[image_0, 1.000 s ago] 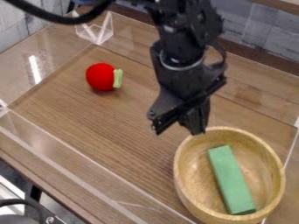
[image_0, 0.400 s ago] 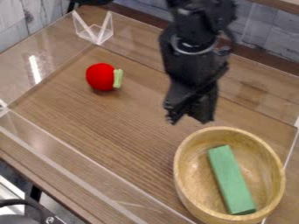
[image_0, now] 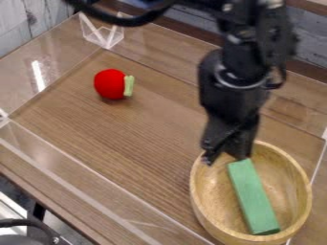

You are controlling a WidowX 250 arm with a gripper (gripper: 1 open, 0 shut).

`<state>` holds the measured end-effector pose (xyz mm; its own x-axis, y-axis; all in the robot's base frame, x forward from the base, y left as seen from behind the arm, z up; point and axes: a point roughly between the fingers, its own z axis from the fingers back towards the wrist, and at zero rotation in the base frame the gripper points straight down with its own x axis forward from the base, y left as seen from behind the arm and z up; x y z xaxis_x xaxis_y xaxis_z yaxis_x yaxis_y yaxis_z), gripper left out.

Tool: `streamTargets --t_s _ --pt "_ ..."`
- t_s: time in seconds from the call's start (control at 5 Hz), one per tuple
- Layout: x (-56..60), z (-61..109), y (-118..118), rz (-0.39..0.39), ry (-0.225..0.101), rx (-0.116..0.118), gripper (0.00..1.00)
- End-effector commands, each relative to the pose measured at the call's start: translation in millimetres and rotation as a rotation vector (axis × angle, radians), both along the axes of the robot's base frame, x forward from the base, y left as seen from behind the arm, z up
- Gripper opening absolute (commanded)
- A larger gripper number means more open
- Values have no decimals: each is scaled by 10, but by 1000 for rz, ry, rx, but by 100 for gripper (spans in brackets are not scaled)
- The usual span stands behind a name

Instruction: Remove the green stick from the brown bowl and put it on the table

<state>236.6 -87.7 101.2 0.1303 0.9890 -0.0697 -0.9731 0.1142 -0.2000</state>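
Note:
A green stick (image_0: 253,196) lies flat inside the brown bowl (image_0: 209,196) at the lower right of the camera view, its long side running toward the front. My black gripper (image_0: 228,145) points down over the bowl's far-left rim, just above the stick's far end. Its fingers are open with nothing between them. It does not touch the stick.
A red ball-like object with a green patch (image_0: 113,84) lies on the wooden table (image_0: 115,144) to the left. Clear plastic walls (image_0: 52,153) border the table's front and left, and a clear stand (image_0: 102,33) sits at the back left.
The arm has swung to the right and toward the bowl; the gripper now hangs over the bowl's rim instead of over bare table. The stick has not moved.

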Motion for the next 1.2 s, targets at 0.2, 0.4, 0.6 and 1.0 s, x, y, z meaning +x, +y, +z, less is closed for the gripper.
streamTargets --t_s 0.2,0.4,0.6,1.0 --pt "-80 -17 -85 -89 -25 -42 0" --pt "-219 -198 -324 -164 -18 -30 0" --pt "-304 -326 -479 -264 -11 -12 0" --pt "-261 -215 -400 -312 5 39 0"
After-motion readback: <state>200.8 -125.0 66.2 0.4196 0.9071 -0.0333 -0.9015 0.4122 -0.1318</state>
